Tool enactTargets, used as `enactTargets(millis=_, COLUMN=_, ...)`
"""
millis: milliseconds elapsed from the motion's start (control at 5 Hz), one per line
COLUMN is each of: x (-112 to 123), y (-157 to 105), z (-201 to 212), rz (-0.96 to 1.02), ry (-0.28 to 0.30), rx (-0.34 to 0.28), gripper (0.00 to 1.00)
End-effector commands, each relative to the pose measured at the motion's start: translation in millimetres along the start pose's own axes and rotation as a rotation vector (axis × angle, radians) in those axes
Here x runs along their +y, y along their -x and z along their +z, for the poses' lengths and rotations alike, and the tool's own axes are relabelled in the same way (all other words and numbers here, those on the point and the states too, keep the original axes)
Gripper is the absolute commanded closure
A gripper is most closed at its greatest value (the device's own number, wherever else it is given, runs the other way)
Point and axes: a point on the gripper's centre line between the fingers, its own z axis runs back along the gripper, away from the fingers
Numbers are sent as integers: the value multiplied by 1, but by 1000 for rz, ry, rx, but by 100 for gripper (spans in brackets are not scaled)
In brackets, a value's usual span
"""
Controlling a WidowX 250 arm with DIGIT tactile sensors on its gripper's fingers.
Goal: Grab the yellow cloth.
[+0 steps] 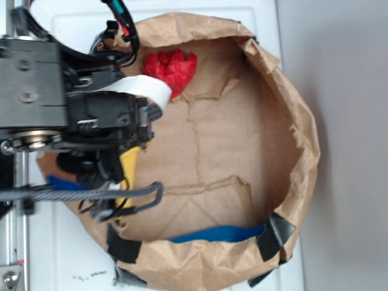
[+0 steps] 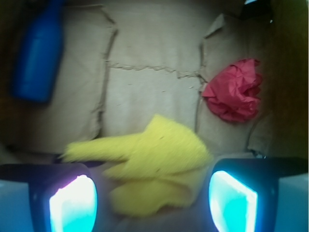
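The yellow cloth (image 2: 159, 164) lies crumpled on the brown paper floor, one long narrow flap reaching left. In the wrist view it sits between the two glowing pads (image 2: 72, 205) of my gripper (image 2: 153, 198), which is open with its jaws on either side of the cloth. A gap shows at the left pad; the right pad is close to the cloth's edge. From the exterior view only a strip of the yellow cloth (image 1: 129, 167) shows below the black gripper (image 1: 115, 182); the arm hides the rest.
A rolled-down brown paper bag (image 1: 303, 133) walls in everything. A red paper-like wad (image 1: 171, 68) (image 2: 234, 90) lies to the cloth's far right in the wrist view. A blue bottle (image 2: 38, 58) lies at the far left. A blue strip (image 1: 218, 233) runs along the bag's near wall.
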Motion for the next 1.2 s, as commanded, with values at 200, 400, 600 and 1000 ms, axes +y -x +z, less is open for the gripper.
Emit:
enactTargets(millis=200, x=29, y=-41, z=-41, rz=30, ry=-119, rx=-22, gripper=0)
enactTargets(millis=400, x=32, y=-44, z=-57, rz=29, ry=-153, rx=-16, gripper=0)
enactTargets(millis=600, x=33, y=-40, z=-66, rz=24, ry=-174, rx=18, gripper=0)
enactTargets(millis=1000, x=33, y=-13, z=-31, rz=-41, ry=-70, rx=25, gripper=0)
